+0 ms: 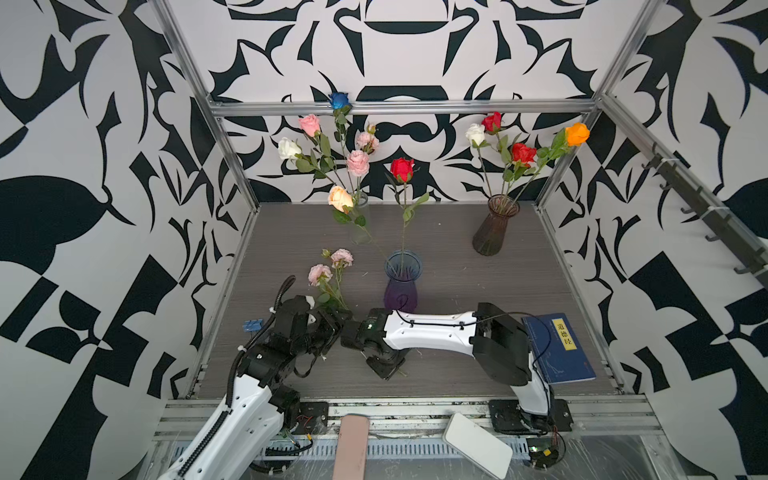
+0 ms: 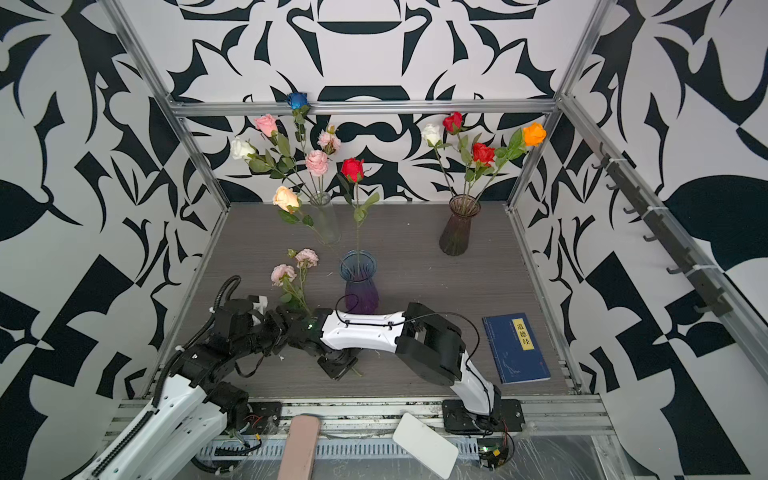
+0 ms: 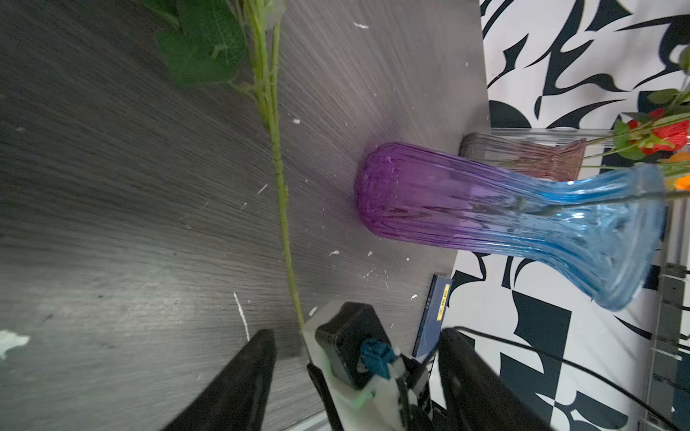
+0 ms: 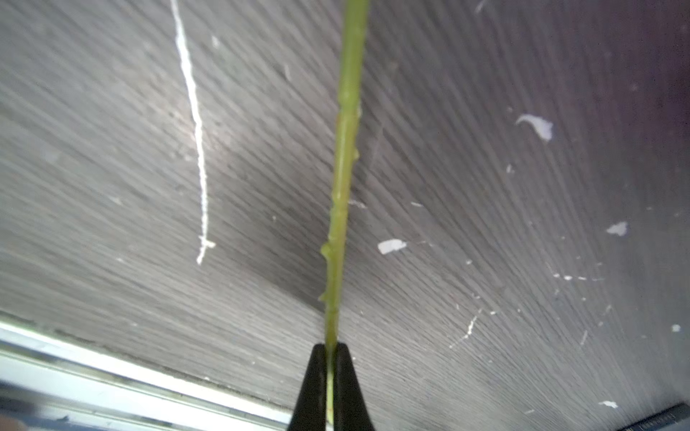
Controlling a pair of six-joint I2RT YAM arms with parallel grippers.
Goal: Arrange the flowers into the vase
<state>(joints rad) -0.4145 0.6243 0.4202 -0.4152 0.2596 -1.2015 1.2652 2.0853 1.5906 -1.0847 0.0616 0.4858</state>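
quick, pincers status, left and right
left pincer: open, gripping nothing
right pincer: closed on a rose stem

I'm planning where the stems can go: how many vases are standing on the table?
3. A clear vase at the back left, a purple-and-blue vase in the middle, a brown vase at the back right. None appears hidden.
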